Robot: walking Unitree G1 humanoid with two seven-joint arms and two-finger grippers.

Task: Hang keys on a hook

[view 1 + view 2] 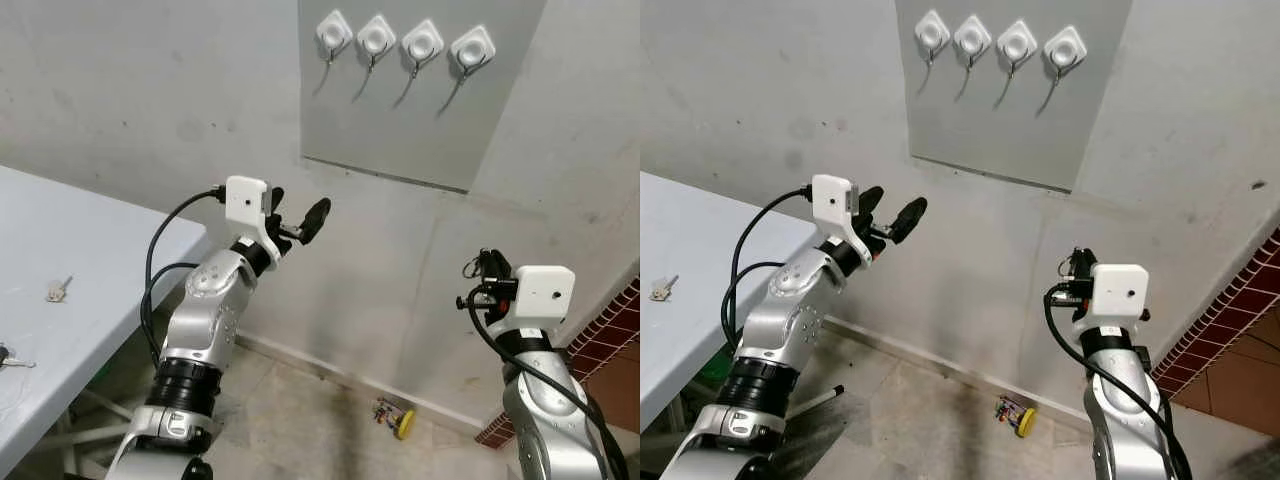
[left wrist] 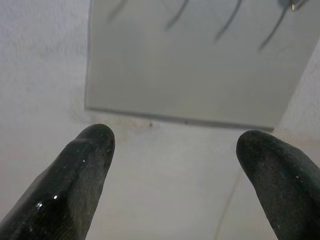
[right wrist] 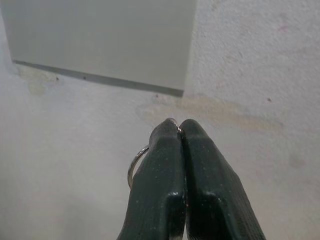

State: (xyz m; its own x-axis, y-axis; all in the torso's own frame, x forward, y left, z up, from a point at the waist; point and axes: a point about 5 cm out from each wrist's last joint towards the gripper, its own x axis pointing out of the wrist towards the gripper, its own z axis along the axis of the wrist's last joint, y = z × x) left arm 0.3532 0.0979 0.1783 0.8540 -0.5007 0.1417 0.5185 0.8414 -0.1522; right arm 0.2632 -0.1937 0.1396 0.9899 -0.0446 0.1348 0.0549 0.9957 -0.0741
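Observation:
Four white hooks (image 1: 376, 37) sit in a row on a grey wall panel (image 1: 400, 120) high ahead. My right gripper (image 1: 487, 270) is raised below and to the right of the panel, shut on a metal key ring (image 3: 134, 167) that sticks out beside its fingers (image 3: 165, 165). The ring (image 1: 469, 268) also shows at the gripper's left side. My left gripper (image 1: 298, 210) is lifted toward the wall below the panel's left corner, open, with nothing between its fingertips (image 2: 95, 145).
A pale table (image 1: 90, 250) stands at the left with a loose key (image 1: 58, 290) and another key (image 1: 10, 358) near its front edge. A small yellow object (image 1: 397, 418) lies on the floor by the wall. Red brick (image 1: 600, 350) shows at the right.

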